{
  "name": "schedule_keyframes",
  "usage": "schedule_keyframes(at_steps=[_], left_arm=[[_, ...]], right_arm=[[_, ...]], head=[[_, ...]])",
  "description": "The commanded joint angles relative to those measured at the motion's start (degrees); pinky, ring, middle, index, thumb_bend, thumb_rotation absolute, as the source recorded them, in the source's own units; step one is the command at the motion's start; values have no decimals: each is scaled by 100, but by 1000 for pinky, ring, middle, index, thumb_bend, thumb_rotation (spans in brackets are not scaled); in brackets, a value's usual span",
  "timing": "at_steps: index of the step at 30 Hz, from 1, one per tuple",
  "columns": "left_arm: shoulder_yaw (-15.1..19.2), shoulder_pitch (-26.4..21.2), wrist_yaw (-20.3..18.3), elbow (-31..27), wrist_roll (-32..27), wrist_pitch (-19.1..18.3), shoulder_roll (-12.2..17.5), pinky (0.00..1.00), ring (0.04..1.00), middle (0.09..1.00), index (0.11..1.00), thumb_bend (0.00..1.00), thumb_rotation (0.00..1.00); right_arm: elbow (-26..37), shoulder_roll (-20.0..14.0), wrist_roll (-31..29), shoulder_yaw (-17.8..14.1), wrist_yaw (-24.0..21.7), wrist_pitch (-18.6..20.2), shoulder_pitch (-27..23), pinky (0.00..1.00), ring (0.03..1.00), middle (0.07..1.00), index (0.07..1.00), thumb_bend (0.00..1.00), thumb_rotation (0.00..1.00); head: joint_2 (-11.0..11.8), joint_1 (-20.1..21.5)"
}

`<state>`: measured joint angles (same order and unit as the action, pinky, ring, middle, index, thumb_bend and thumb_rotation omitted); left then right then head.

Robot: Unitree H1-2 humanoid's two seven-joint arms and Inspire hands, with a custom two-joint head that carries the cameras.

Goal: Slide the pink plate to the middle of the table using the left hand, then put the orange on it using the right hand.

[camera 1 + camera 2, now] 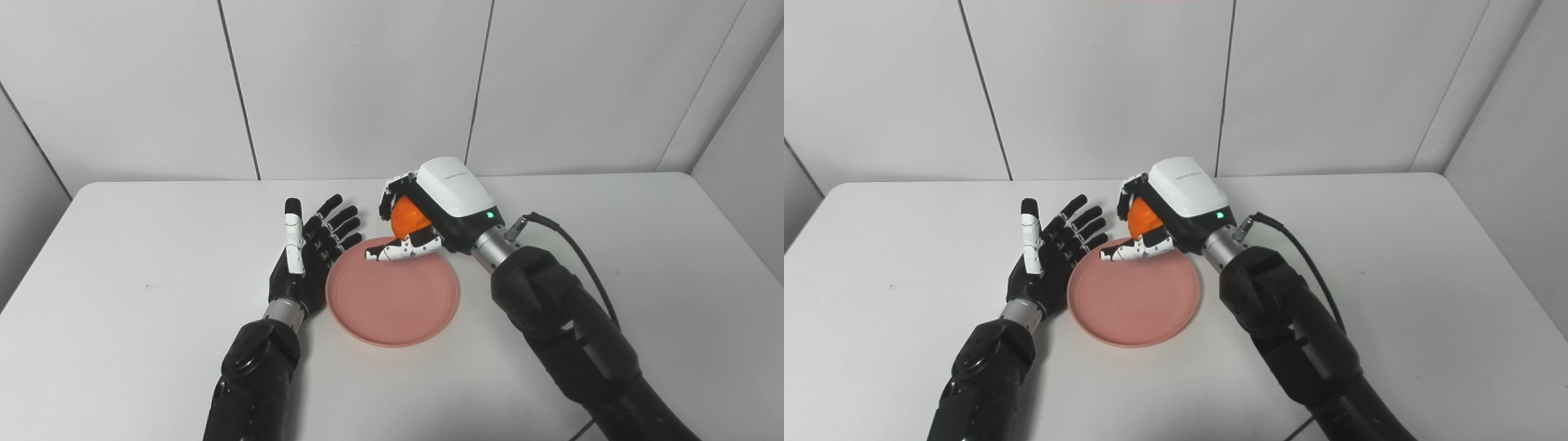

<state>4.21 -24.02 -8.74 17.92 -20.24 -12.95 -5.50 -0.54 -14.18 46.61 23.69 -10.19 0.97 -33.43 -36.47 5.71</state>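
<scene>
The pink plate [392,300] lies flat near the middle of the white table [122,275]. My right hand [429,211] hangs over the plate's far rim, shut on the orange [407,219], which shows between its fingers and thumb. The orange is held just above the plate, apart from it. My left hand [312,248] stands open, palm toward the plate, right at the plate's left rim; whether it touches the rim I cannot tell. In the right eye view the plate [1133,300], the orange [1144,220] and both hands sit the same way.
White wall panels [355,86] rise behind the table's far edge. A black cable [582,257] runs from the right wrist along the forearm. Bare tabletop stretches to the left and right of both arms.
</scene>
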Motion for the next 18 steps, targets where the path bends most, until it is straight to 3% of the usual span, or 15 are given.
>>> schedule_keyframes(at_steps=[1, 6, 9, 18], left_arm=[[-14, 248, 85, 239, 41, -382, 2, 897, 858, 791, 843, 979, 949], [-43, 279, 72, 215, 65, -382, 35, 854, 851, 842, 873, 977, 974], [-19, 272, 48, 223, 37, -381, 33, 884, 865, 852, 878, 966, 978], [-25, 256, 11, 258, 66, -340, 21, 823, 851, 858, 847, 959, 979]], right_arm=[[-1, 85, 88, 66, 196, -304, -163, 203, 253, 315, 368, 513, 493], [-199, 180, 131, 218, 160, -321, -81, 278, 332, 384, 451, 484, 532], [-295, 230, 190, 275, 181, -314, -44, 272, 337, 398, 475, 487, 531], [-552, 363, 132, 398, 77, -297, 68, 234, 297, 357, 423, 471, 478]], head=[[1, 0], [1, 0], [1, 0], [-45, 11]])
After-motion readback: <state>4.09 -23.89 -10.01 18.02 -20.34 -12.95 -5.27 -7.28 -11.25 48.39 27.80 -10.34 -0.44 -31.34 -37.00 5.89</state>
